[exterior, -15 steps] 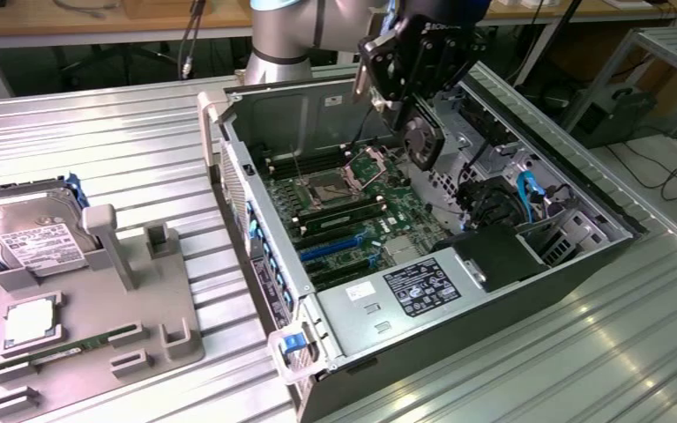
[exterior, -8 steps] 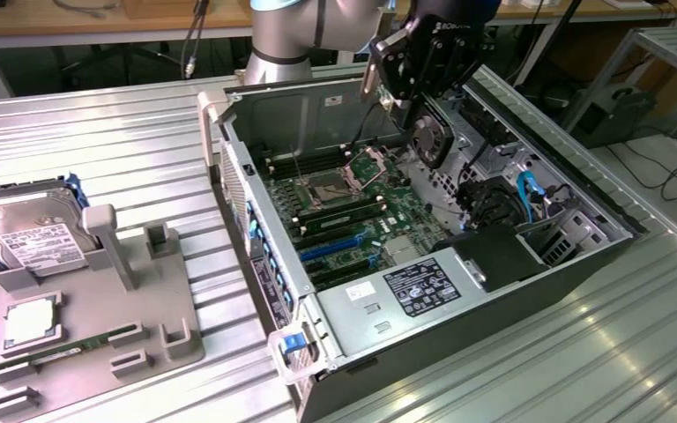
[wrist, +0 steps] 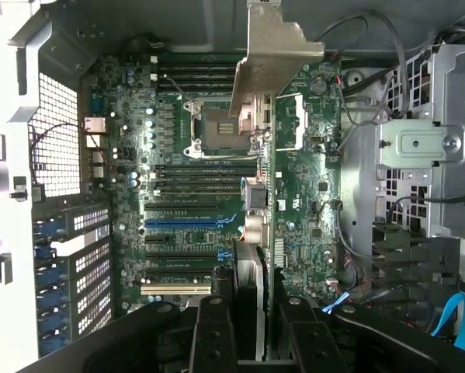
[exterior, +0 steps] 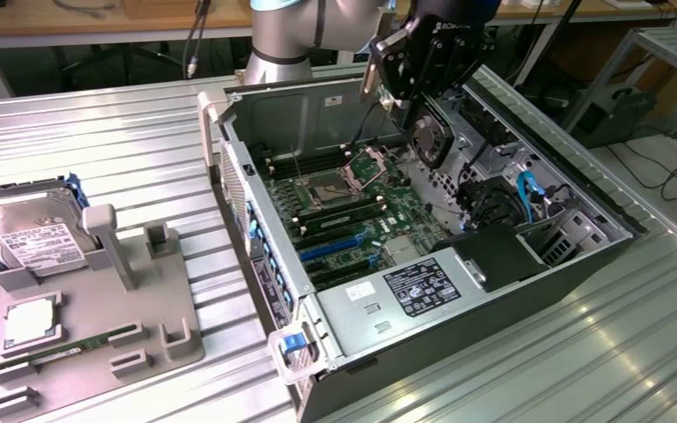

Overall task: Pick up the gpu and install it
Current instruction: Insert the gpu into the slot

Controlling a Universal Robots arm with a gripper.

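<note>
Gripper (exterior: 423, 86) clenched on the gpu (exterior: 433, 141), which hangs over the open computer case (exterior: 574, 264).
In the exterior view the arm is cut off at the frame's top, and the card shows a black face with a round fan. In the wrist view the gpu (wrist: 275, 54) is edge-on with both faces hidden. Its flat silver metal bracket blocks part of the green motherboard (wrist: 310, 202), and the black fingers (wrist: 210, 330) cover its near end.

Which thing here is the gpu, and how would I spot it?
Start at the big open computer case lying on the ribbed metal table. Over its far end, the robot's black gripper grips the gpu. Unlike the green motherboard fixed inside, it is a flat black card with a round fan and a long silver bracket, held in the air.
</note>
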